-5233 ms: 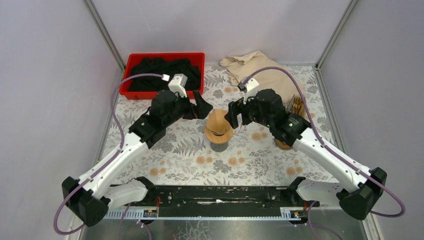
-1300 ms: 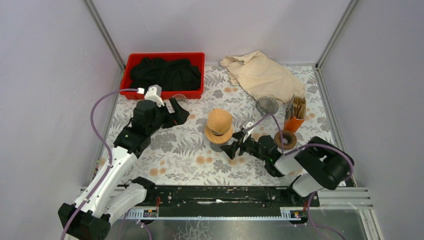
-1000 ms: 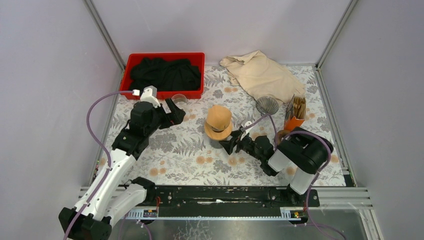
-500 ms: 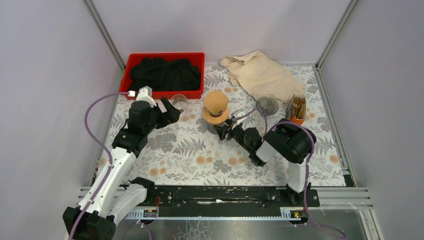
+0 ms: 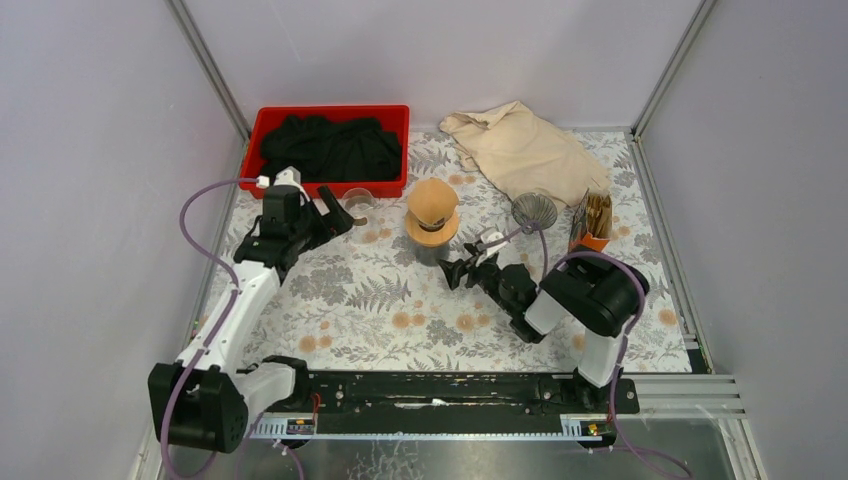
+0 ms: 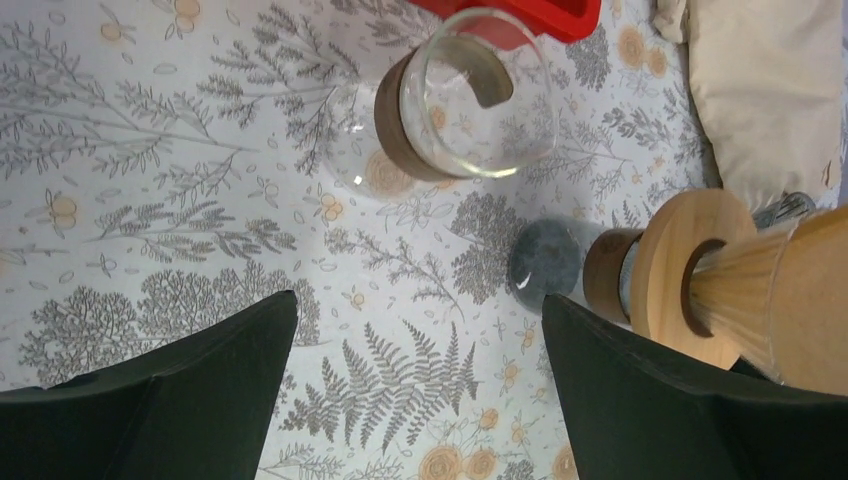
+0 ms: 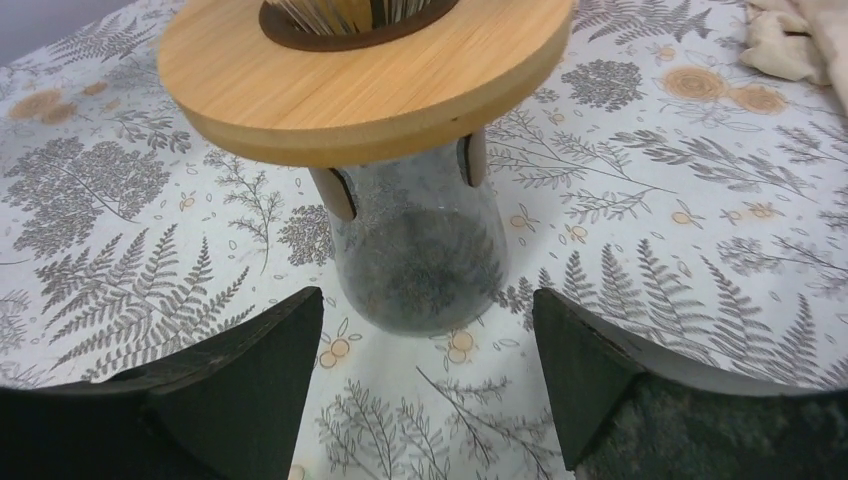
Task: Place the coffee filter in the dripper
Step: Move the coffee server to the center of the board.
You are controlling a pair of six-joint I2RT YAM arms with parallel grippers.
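Jaws on my right arm stand well open and hold nothing. In the right wrist view their two dark fingers (image 7: 220,390) flank the clear glass vessel with a dark bottom (image 7: 415,260), with bare worktop showing on either side of it, so neither finger touches the glass. On that vessel rests the round wooden dripper collar (image 7: 360,70).

From above, the brown paper coffee filter (image 5: 432,198) sits in the dripper, rising out of the wooden ring as a tan cone. My right jaws are low at the near right of its base. The left wrist view shows the same filter inside the ribbed glass cone (image 6: 790,290).

My left jaws are spread as wide as they go and are empty. They hang over the floral-patterned worktop (image 5: 380,300), with a clear glass cup with a brown band (image 6: 450,110) standing upright beyond them, just beside the red plastic tray (image 5: 330,115) of black cloth.

Further right lie a beige cloth bag (image 5: 520,145), a wire mesh cone (image 5: 534,208) and an orange holder of brown filters (image 5: 592,228).
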